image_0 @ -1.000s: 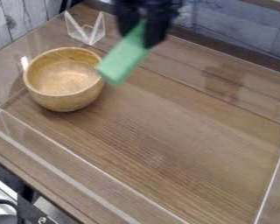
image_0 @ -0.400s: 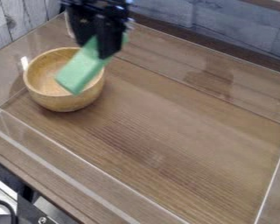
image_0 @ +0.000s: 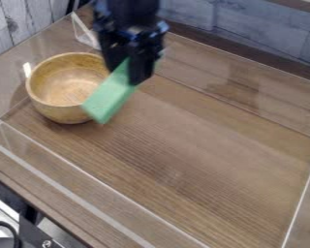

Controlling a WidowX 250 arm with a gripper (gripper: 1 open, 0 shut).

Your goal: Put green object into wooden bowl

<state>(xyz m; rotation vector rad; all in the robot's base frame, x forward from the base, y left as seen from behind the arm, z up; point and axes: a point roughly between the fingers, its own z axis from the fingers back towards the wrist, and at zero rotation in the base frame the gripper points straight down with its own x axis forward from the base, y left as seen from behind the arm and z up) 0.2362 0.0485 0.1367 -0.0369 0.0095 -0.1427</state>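
green block [image_0: 111, 97] hangs tilted from the gripper [image_0: 129, 66], jaws clamped on its top end, its low end at the bowl [image_0: 54, 97] rim, likely for dropping inside.

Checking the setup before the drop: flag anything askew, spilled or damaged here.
Nothing spilled or broken. The green object hangs tilted from the gripper, its lower end beside the wooden bowl rim, not over the hollow.

green object [image_0: 109, 98] lower, shifted right (off bowl)
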